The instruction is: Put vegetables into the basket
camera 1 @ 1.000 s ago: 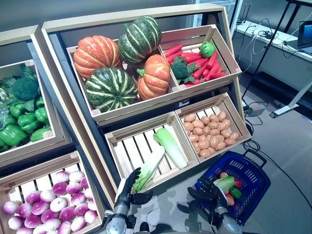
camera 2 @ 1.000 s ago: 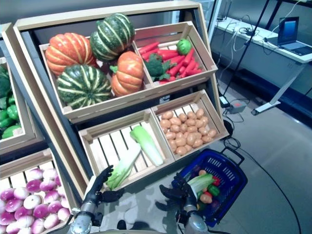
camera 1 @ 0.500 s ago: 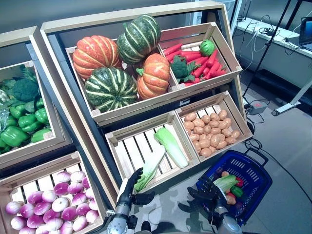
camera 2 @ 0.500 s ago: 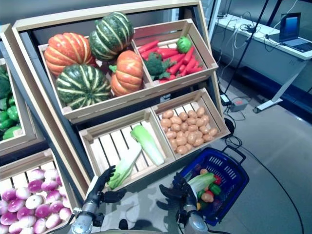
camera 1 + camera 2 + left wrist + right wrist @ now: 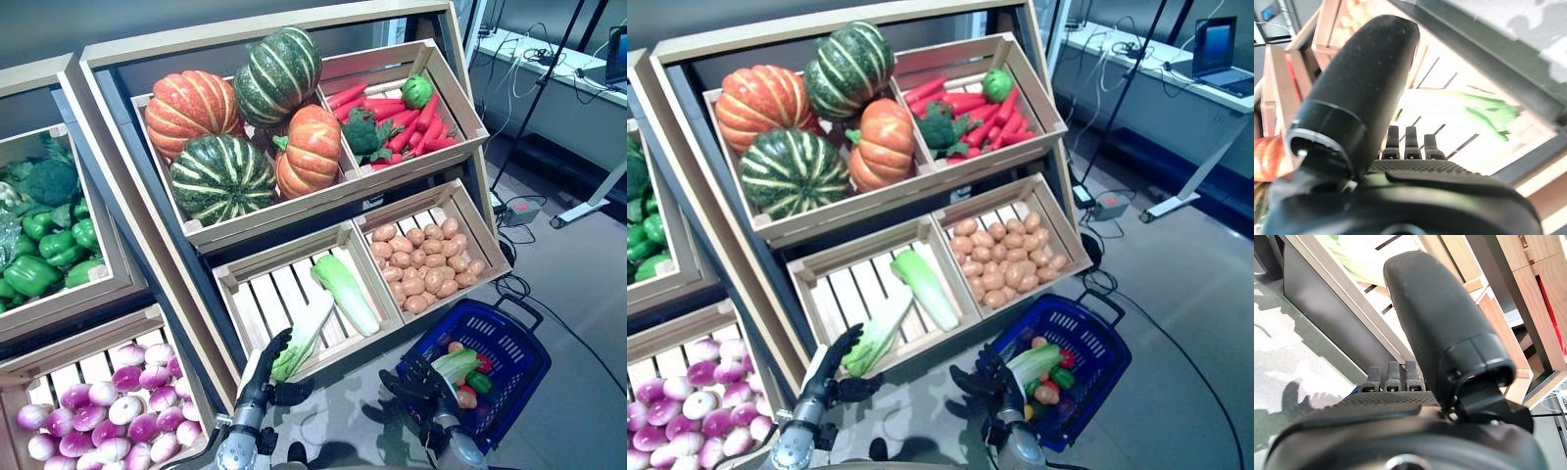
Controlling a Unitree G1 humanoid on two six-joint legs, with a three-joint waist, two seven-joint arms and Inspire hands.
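Observation:
The blue basket [image 5: 509,333] stands on the floor at the lower right and holds a pale green cabbage [image 5: 456,365] with small red, orange and green vegetables. My left hand [image 5: 263,374] is open, its fingers straight, just below the front edge of the slatted crate [image 5: 257,305], right beside the near end of a long pale green cabbage [image 5: 302,335]. That cabbage also shows in the left wrist view [image 5: 1469,105]. My right hand [image 5: 423,390] is open, at the basket's near left rim.
The wooden stand [image 5: 118,59] with its tilted crates fills the left and middle. A second long cabbage [image 5: 345,294] lies in the same crate. A desk [image 5: 558,83] and a metal leg [image 5: 588,206] stand at the far right.
My left hand has risen a little toward the near end of the long cabbage. The camera has shifted slightly. My right hand stays by the basket.

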